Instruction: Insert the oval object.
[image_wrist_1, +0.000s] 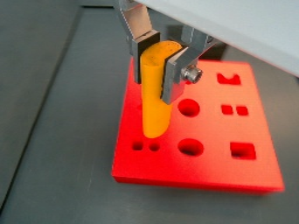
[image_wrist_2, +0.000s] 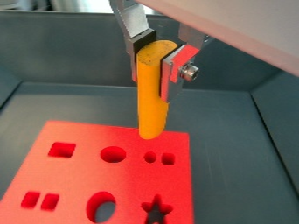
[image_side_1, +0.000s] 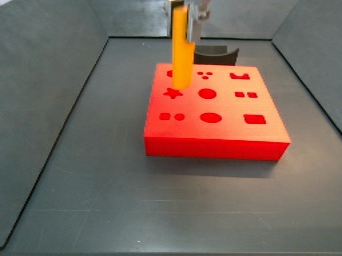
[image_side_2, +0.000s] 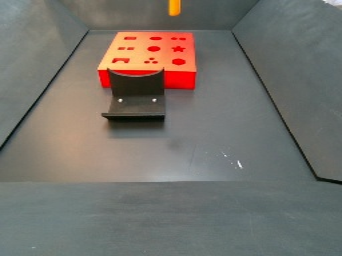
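My gripper (image_wrist_1: 158, 63) is shut on the top end of the oval object (image_wrist_1: 155, 96), a long orange-yellow peg that hangs upright. Both wrist views show it, peg (image_wrist_2: 153, 96) between the fingers of the gripper (image_wrist_2: 156, 63). The peg's lower tip hangs above the red block (image_wrist_1: 216, 175), apart from it. The block's oval hole (image_wrist_2: 104, 207) lies in the middle of one edge row of the block's top, beside the rectangular hole. In a side view the peg (image_side_1: 179, 55) hangs over the block's (image_side_1: 214, 138) far left part. In a side view only the peg's tip (image_side_2: 174, 6) shows.
The red block (image_side_2: 150, 62) has several shaped holes, among them a round hole (image_wrist_1: 191, 147) and a square hole (image_wrist_1: 242, 150). The dark fixture (image_side_2: 135, 102) stands on the floor against one side of the block. Dark bin walls (image_side_1: 67, 120) slope up around the grey floor.
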